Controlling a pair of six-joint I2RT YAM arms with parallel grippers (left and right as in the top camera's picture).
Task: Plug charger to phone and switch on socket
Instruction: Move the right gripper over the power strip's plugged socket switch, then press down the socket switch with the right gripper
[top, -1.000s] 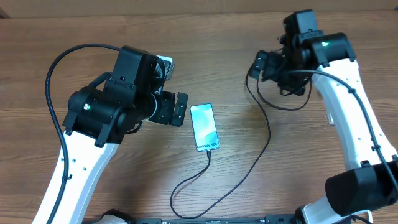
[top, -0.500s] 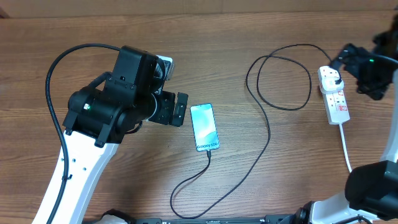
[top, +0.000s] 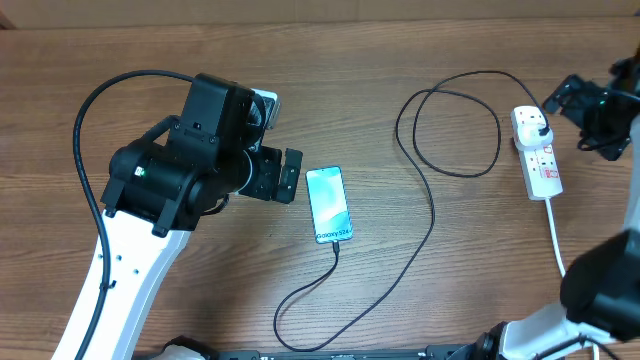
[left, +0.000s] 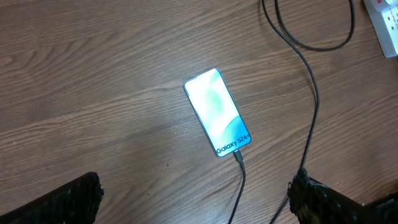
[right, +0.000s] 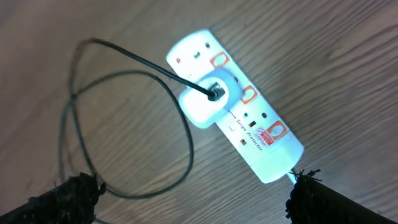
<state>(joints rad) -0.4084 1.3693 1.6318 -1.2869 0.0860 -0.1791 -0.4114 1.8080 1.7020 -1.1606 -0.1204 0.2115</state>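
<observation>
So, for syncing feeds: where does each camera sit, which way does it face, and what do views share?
Overhead: above the table, facing straight down; both arms, left gripper, right gripper.
Left wrist: on left arm, looking down at the phone; own fingertips at bottom corners.
Right wrist: on right arm, looking down at the socket; own fingertips at bottom corners.
Shared: the charger shows in all three.

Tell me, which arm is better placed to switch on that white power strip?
Right. The right gripper hovers open beside the socket, its red switches in that wrist view. The left gripper sits far off by the phone, where the charger is already plugged in.
</observation>
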